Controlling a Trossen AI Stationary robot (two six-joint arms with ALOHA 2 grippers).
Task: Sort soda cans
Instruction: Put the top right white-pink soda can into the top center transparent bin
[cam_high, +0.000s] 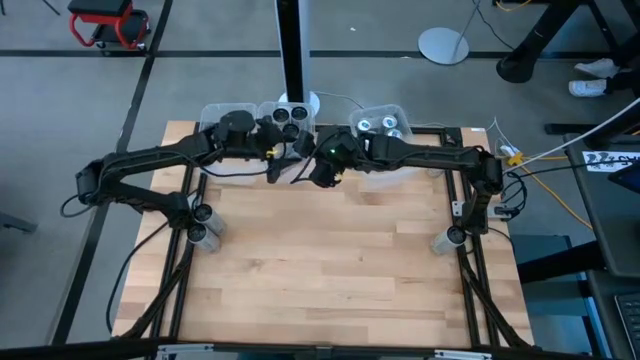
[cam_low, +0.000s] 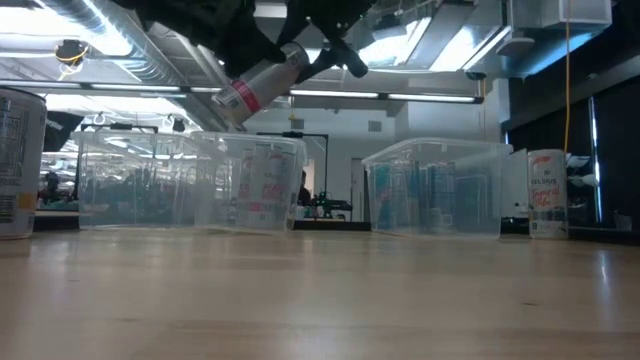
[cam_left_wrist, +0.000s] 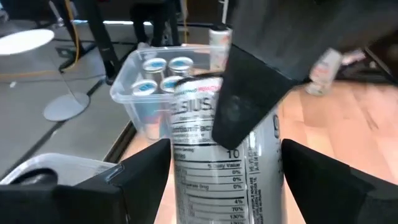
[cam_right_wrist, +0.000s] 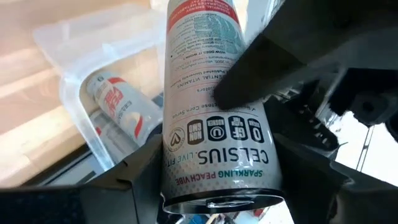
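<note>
One Celsius can (cam_right_wrist: 214, 118), held aloft: right hand clamps it, left hand (cam_left_wrist: 227, 180) is still open around it. Step: handover mid-air. Next: left hand closes on it.

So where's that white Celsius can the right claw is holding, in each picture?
High view: mostly hidden between the claws, top centre, about.
Low view: can tilted in the air, top centre-left.
Left wrist view: can fills the centre.
Right wrist view: can fills the centre.
Shared landmark: the clear bin behind it.
</note>
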